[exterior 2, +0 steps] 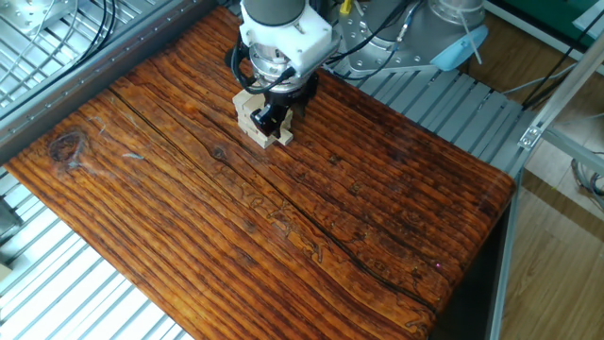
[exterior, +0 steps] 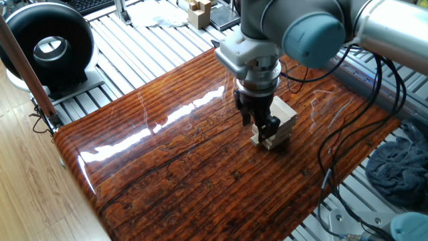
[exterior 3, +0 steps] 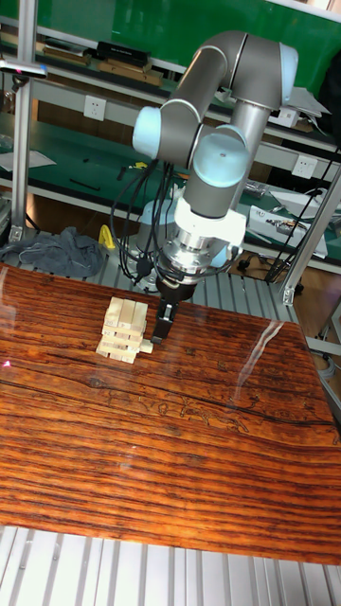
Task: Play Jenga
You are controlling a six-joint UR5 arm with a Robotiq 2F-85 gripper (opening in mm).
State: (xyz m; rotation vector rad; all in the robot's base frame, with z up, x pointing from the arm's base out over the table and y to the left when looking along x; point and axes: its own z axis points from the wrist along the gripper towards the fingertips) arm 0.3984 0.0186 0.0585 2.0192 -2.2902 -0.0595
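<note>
The Jenga tower stands on the bench, just under the arm. The hand is low at the tower's side, by a block that sticks out (a low one). Its fingers do not pinch that block.

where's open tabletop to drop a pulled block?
Most of the wooden table is bare: the whole stretch from the Jenga tower to the near and far edges in the other fixed view. Crowded only at the tower itself, where the end effector sits against its side, and the arm with its cables hangs above.
</note>
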